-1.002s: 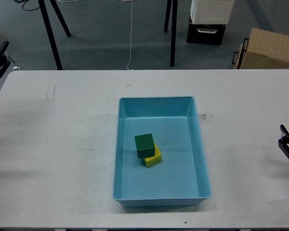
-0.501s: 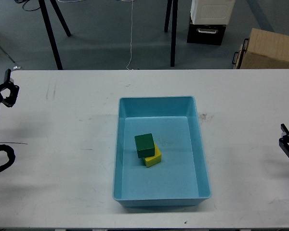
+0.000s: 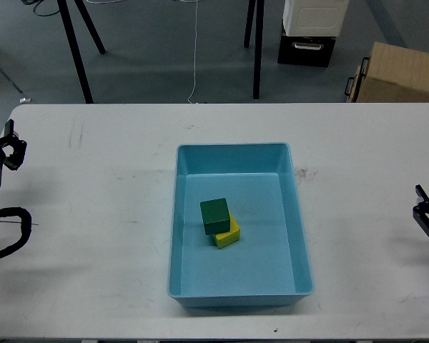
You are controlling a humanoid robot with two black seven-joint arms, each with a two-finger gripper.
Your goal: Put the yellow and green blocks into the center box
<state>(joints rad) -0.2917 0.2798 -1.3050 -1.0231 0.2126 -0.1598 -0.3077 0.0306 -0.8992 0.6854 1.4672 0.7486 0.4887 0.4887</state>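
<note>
Both blocks sit inside the blue box (image 3: pixel 239 226) at the middle of the white table (image 3: pixel 93 236): the green block (image 3: pixel 215 216) is left of the box's centre, tilted, resting partly on the yellow block (image 3: pixel 229 235), which pokes out at its lower right, touching it. What changed over the last second: my left hand (image 3: pixel 8 148), which a second ago sat just past the table's far left corner, has come in over the left edge of the table and then dropped back a little toward me in the last half second; a loop of black cable now shows below it. Its fingers look spread and hold nothing. My right hand (image 3: pixel 427 214) has barely shifted, parked at the table's right edge, well right of the box; it carries nothing, but it is too small and dark for me to tell whether its fingers are apart. Blocks have not moved in the box across these frames. I judge the placing done, with both hands clear and retreating or idling. Both hands are well apart from the blocks, one on each side of the box.
</note>
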